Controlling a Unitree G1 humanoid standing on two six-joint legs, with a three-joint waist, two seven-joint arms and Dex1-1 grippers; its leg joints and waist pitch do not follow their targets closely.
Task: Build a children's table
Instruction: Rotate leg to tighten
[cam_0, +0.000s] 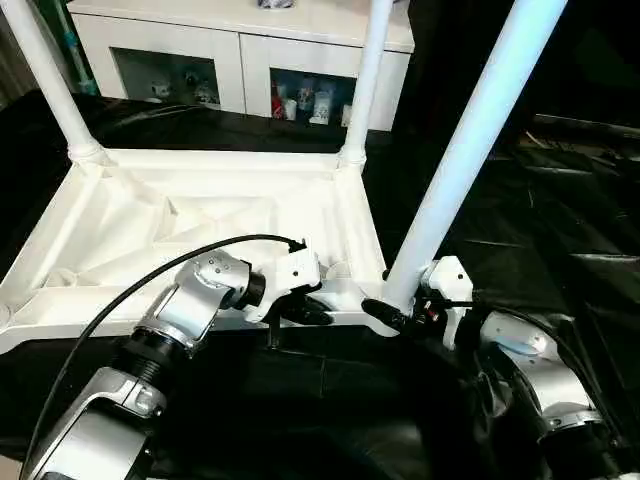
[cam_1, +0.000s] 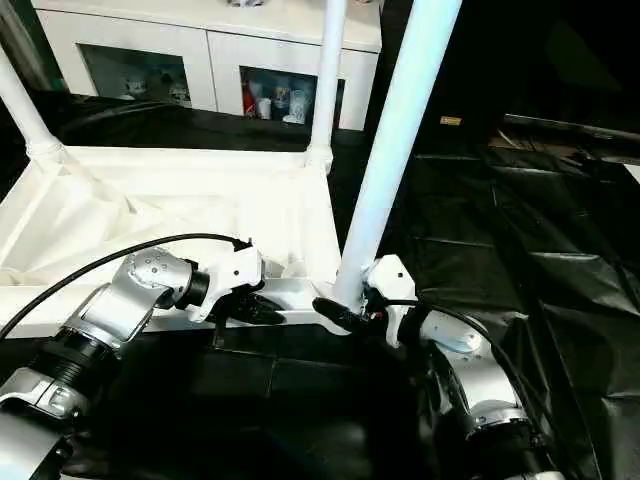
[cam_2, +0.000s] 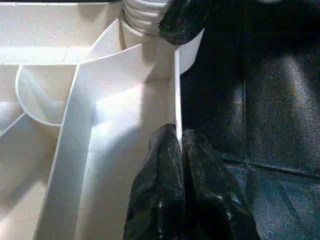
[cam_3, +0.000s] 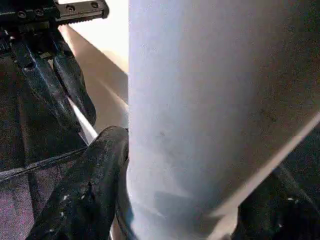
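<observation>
Right now the whole move hangs on the third leg (cam_0: 470, 150) and the near-right corner socket (cam_0: 372, 295) of the upturned table (cam_0: 200, 225): the leg's foot sits at that socket, low and right of centre in the head views, while its long axis stands about plumb like the two legs already seated at the far corners, one at upper left (cam_0: 45, 80) and one at upper centre (cam_0: 365, 80). The right hand (cam_0: 400, 312) is the nearer one, right at the leg's base, its black fingers (cam_3: 82, 190) set on either side of the tube; whether they are clamping it or only bracketing it I cannot tell. The left hand (cam_0: 305, 312) lies just left of that corner, its fingers (cam_2: 170, 195) pressed together on the thin near rim of the table, steadying it. My reading is that the leg needs to be turned to screw it into the socket. The table itself is white plastic, lying underside up on the black-covered worktop (cam_0: 540, 220), ribs fanning across the hollow top, filling the left and centre of the frame. Behind it, a white cabinet (cam_0: 240, 50) runs along the top edge.
</observation>
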